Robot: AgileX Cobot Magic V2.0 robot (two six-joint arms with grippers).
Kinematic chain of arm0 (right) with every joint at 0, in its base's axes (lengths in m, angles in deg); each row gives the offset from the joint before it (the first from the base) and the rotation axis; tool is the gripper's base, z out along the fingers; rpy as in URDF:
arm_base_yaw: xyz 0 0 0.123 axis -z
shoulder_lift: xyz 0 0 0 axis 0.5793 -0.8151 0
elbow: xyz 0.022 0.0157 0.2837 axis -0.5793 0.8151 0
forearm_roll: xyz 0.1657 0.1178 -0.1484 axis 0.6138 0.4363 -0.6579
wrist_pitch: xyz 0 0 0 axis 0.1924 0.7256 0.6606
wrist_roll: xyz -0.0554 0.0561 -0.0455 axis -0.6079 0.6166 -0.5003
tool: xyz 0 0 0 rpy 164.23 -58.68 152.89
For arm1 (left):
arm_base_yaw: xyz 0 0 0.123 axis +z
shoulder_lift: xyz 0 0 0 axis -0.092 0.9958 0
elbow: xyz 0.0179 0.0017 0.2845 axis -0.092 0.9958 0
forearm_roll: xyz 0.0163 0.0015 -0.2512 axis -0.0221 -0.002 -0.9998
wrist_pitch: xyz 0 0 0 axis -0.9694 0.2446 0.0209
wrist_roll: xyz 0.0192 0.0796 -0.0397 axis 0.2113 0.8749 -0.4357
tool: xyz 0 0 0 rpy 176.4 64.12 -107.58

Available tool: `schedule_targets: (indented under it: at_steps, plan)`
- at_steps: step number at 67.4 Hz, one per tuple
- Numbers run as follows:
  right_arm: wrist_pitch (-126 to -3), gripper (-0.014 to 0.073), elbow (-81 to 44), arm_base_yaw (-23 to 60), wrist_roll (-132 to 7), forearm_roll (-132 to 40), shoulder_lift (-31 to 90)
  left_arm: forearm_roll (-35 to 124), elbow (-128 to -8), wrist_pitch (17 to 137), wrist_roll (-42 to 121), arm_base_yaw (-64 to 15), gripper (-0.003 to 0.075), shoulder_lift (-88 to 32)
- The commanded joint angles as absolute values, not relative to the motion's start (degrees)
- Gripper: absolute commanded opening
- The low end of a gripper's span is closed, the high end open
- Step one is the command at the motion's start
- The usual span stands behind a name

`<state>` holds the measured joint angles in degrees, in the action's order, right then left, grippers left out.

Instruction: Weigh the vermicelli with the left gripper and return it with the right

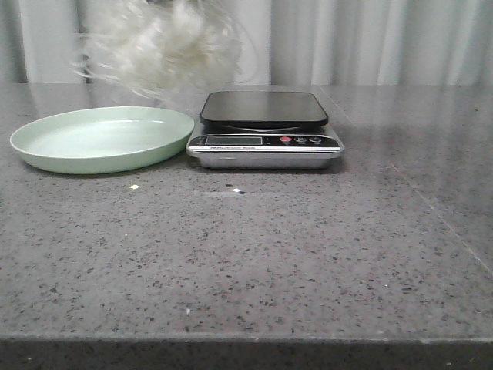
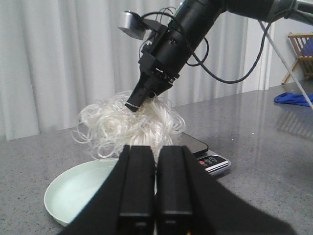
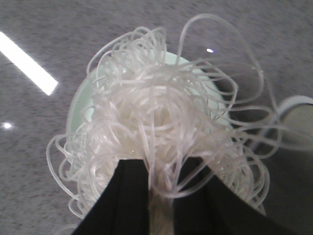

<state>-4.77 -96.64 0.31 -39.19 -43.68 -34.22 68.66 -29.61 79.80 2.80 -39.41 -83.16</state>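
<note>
The vermicelli [image 1: 158, 46], a fluffy white nest of thin strands, hangs in the air above the pale green plate [image 1: 46, 158], left of the scale [image 1: 264, 127]. The scale's black platform is bare. My right gripper [image 3: 159, 164] is shut on the vermicelli [image 3: 156, 112], with the plate [image 3: 80, 105] below it. The left wrist view shows that right gripper [image 2: 133, 105] pinching the top of the vermicelli [image 2: 127, 127] over the plate [image 2: 73, 196]. My left gripper [image 2: 155, 149] is shut and empty, low on the near side of the plate. Neither gripper shows in the front view.
The scale [image 2: 212, 162] stands right beside the plate, its buttons facing the table's front. Small glints of light show on the grey speckled table in front of them. A blue cloth [image 2: 293, 98] lies far off on the table. Curtains hang behind.
</note>
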Motion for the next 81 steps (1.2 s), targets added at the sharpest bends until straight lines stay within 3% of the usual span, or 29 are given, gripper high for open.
schedule_targets:
  at_steps: [1, 12, 15, 25, 32, 81]
  plan:
    - [-8.2, 0.014, -98.8, -2.1, -40.0, -43.2, -30.7, 68.5, -31.1, 75.0, 2.6, -39.4, 0.0127, -82.5]
    - [-9.3, 0.0186, -98.8, -3.1, -39.9, -44.3, -34.4, 68.5, -31.1, 75.0, 2.6, -39.4, 0.0127, -82.5]
    - [-9.4, 0.023, -98.8, -3.2, -39.9, -43.2, -35.3, 68.5, -31.1, 75.0, 2.6, -39.4, 0.0127, -82.5]
    - [-11.9, 0.0496, -98.8, -3.2, -39.9, -41.7, -36.9, 68.5, -31.1, 75.0, 2.6, -39.4, 0.0127, -82.5]
    - [-13.1, 0.0582, -99.1, -2.9, -40.0, -41.8, -35.5, 68.5, -31.1, 75.0, 2.6, -39.4, 0.0127, -82.5]
    - [-2.4, 0.0584, -98.5, 3.2, -40.8, -55.2, -15.7, 68.5, -31.1, 75.0, 2.6, -39.4, 0.0127, -82.5]
